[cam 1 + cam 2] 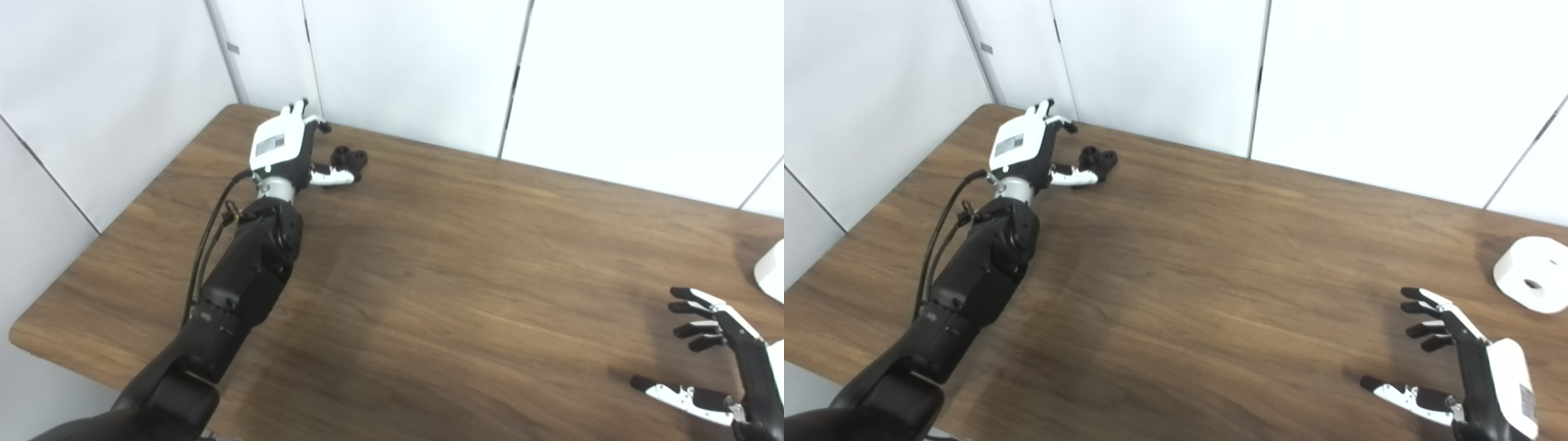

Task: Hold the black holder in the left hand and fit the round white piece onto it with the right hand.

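Both head cameras look down and forward over the wooden tabletop (429, 257) toward the far white wall panels (1366, 79), from side by side. They share nearly the whole scene; the right eye view reaches further right, taking in the round white piece (1532, 274) whole.

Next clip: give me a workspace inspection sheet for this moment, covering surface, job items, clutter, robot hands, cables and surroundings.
Surface: brown wood-grain table, bare across the middle.
Job's things: black holder lies at the far left; round white piece with a centre hole lies at the far right, cut off by the frame edge in the left eye view.
Clutter: nothing seen.
Robot hands: left robot hand reaches beside the black holder, thumb next to it, grip not confirmed; right robot hand is open, short of the round white piece.
Cables: black cables loop along the left forearm.
Surroundings: white wall panels behind the table.
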### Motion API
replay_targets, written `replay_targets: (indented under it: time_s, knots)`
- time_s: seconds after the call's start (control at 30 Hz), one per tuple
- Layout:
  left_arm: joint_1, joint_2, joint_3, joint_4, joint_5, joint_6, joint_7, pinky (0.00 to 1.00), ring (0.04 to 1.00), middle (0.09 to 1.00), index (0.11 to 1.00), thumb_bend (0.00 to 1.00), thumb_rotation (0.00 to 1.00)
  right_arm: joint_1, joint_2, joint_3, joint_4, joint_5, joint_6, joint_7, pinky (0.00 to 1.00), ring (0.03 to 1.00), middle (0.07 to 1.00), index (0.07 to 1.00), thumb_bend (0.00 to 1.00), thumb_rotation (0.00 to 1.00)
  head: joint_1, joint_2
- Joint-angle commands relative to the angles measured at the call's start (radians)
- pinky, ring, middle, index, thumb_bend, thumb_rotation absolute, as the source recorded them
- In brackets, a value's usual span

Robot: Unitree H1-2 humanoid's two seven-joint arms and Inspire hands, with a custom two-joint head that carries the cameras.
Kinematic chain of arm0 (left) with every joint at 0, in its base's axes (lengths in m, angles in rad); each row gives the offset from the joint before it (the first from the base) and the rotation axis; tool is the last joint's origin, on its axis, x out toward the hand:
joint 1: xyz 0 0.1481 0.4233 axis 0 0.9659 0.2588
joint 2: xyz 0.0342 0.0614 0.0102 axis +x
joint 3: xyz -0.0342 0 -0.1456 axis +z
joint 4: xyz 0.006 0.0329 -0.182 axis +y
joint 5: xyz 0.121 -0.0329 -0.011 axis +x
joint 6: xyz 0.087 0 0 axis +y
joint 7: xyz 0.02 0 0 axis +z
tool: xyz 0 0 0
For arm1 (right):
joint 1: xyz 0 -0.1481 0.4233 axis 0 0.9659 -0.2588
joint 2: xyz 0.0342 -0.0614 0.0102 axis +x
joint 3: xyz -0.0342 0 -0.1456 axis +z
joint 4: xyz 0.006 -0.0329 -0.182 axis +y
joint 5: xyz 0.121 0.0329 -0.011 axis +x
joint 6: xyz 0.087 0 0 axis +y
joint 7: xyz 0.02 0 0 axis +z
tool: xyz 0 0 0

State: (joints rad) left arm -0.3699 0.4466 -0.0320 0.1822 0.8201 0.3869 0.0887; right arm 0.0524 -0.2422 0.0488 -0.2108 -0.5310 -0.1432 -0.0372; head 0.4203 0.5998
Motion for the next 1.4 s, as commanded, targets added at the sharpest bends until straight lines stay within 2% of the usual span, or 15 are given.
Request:
replay_targets:
  time_s: [0.0, 0.13, 0.5, 0.87, 1.03, 1.23, 1.37]
  knots:
    - [-0.048, 0.045, 0.007, -0.008, 0.018, -0.004, 0.051, 0.89, 1.000, 1.000, 0.750, 1.00, 0.39, -0.014, -0.001, -0.008, -0.037, 0.005, -0.011, -0.009, 0.48, 0.577, 0.697, 0.753, 0.83, 0.00, -0.001, 0.002]
    - [-0.054, 0.054, 0.002, 0.006, 0.018, -0.008, 0.065, 0.87, 1.000, 1.000, 0.747, 1.00, 0.40, -0.013, 0.002, -0.006, -0.043, 0.004, -0.004, -0.005, 0.48, 0.573, 0.693, 0.751, 0.83, 0.00, -0.002, 0.003]
    - [-0.076, 0.067, -0.037, 0.094, 0.025, 0.025, 0.044, 0.82, 1.000, 1.000, 0.740, 0.97, 0.39, -0.006, 0.010, -0.007, -0.056, 0.004, 0.001, 0.000, 0.47, 0.568, 0.693, 0.748, 0.81, 0.00, -0.011, 0.008]
    - [-0.106, 0.068, -0.059, 0.192, -0.032, -0.021, 0.071, 0.84, 1.000, 0.998, 0.721, 0.94, 0.39, 0.003, 0.010, -0.002, -0.072, -0.005, 0.010, 0.004, 0.46, 0.559, 0.693, 0.749, 0.78, 0.00, -0.018, 0.013]
    - [-0.113, 0.063, -0.061, 0.208, -0.052, -0.034, 0.079, 0.85, 1.000, 0.993, 0.717, 0.93, 0.37, 0.010, 0.013, -0.004, -0.083, -0.005, 0.019, 0.009, 0.46, 0.555, 0.690, 0.748, 0.77, 0.00, -0.020, 0.016]
    - [-0.119, 0.065, -0.081, 0.228, -0.053, -0.028, 0.091, 0.81, 1.000, 0.963, 0.714, 0.93, 0.38, 0.018, 0.008, -0.006, -0.085, 0.004, 0.010, 0.009, 0.45, 0.556, 0.695, 0.752, 0.77, 0.00, -0.021, 0.021]
    - [-0.119, 0.060, -0.069, 0.236, -0.086, -0.045, 0.096, 0.81, 1.000, 0.957, 0.712, 0.92, 0.36, 0.024, 0.008, -0.007, -0.086, 0.006, 0.003, 0.007, 0.45, 0.553, 0.695, 0.752, 0.77, 0.00, -0.021, 0.026]
